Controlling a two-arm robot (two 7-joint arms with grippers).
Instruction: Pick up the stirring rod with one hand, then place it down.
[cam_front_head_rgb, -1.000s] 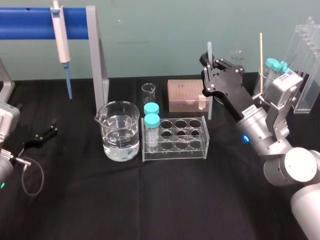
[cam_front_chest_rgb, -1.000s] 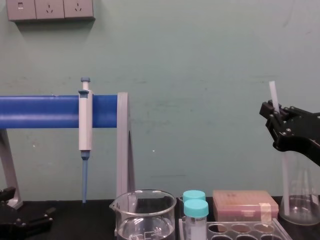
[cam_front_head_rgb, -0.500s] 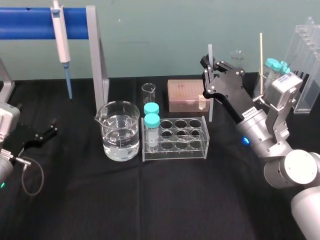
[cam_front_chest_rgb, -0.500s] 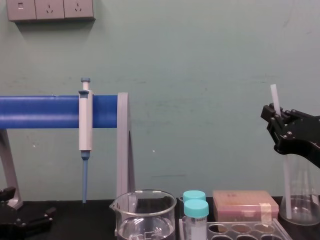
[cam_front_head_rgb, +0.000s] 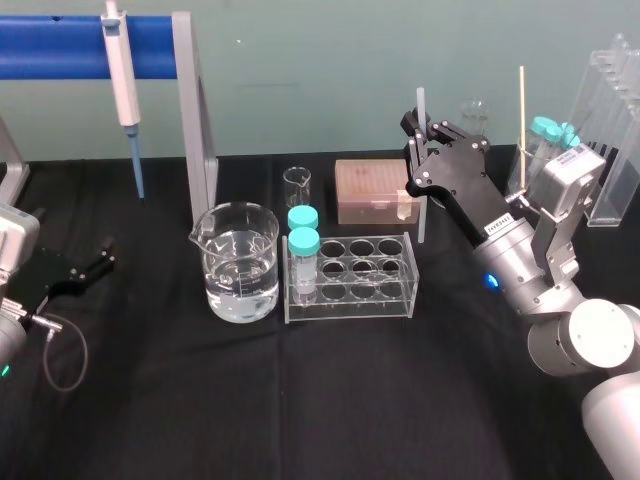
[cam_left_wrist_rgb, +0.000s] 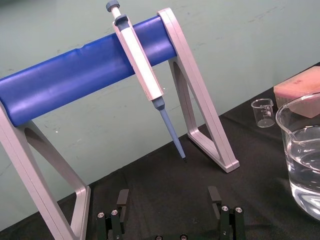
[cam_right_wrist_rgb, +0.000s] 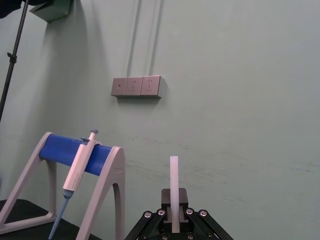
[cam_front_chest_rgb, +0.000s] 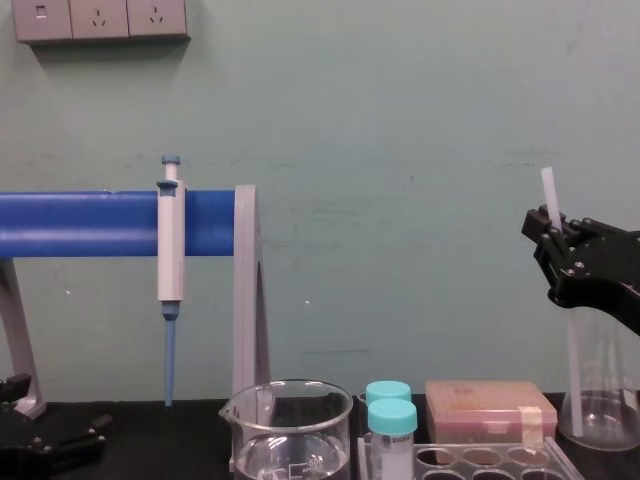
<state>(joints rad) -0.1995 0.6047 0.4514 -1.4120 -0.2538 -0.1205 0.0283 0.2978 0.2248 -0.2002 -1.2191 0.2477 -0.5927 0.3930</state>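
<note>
The stirring rod (cam_front_head_rgb: 421, 222) is a thin translucent-white stick held upright at the back right of the table, just right of the tube rack. My right gripper (cam_front_head_rgb: 425, 133) is shut on its upper part, and the rod's top (cam_front_head_rgb: 421, 98) sticks out above the fingers. In the chest view the stirring rod (cam_front_chest_rgb: 571, 365) hangs down in front of the conical flask (cam_front_chest_rgb: 607, 398), below the right gripper (cam_front_chest_rgb: 556, 243). Whether its lower end touches the table I cannot tell. The right wrist view shows the stirring rod (cam_right_wrist_rgb: 173, 186) rising between the fingers. My left gripper (cam_front_head_rgb: 88, 268) rests open at the table's left edge.
A beaker of water (cam_front_head_rgb: 240, 262) and a clear tube rack (cam_front_head_rgb: 385, 297) holding two teal-capped tubes stand mid-table. Behind them are a small beaker (cam_front_head_rgb: 297, 186) and a pink tip box (cam_front_head_rgb: 368, 190). A pipette (cam_front_head_rgb: 122, 75) hangs on the blue stand (cam_front_head_rgb: 193, 120). Clear racks stand far right.
The right gripper and the stirring rod have sunk slightly and shifted a little to the right. The left arm has not moved.
</note>
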